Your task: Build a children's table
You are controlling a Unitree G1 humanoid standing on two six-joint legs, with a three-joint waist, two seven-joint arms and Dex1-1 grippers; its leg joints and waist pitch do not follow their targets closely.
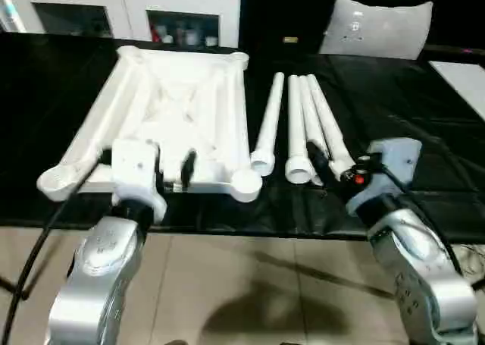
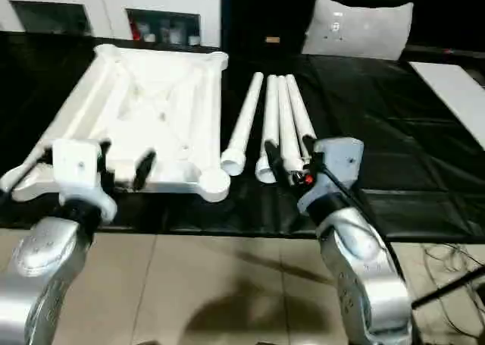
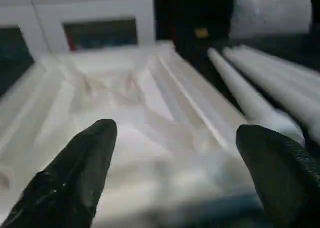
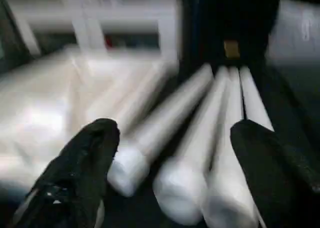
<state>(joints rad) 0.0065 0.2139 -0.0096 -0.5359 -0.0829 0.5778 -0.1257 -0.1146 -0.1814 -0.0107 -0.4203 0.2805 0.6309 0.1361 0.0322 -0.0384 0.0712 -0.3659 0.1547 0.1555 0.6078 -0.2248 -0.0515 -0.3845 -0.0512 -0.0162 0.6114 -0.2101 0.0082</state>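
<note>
The white table top [image 1: 178, 106] lies upside down on the black bench, ribbed underside up, with round sockets at its corners. Right of it, several long white tapered legs [image 1: 297, 125] lie side by side, wide ends toward me. My left gripper [image 3: 175, 158] hovers at the top's near edge, open, with nothing between its black fingers [image 1: 188, 165]. My right gripper [image 4: 175, 153] is open just short of the legs' near ends, its fingers [image 2: 308, 145] spread on either side of them and touching none that I can see.
White cabinets with glass doors [image 1: 121, 7] stand behind the bench. A grey-white panel [image 1: 379, 26] leans at the back right and a white sheet [image 1: 464, 79] lies far right. The bench's front edge [image 1: 265, 225] runs just under both wrists, with tiled floor below. A black cable [image 1: 38, 243] hangs by my left arm.
</note>
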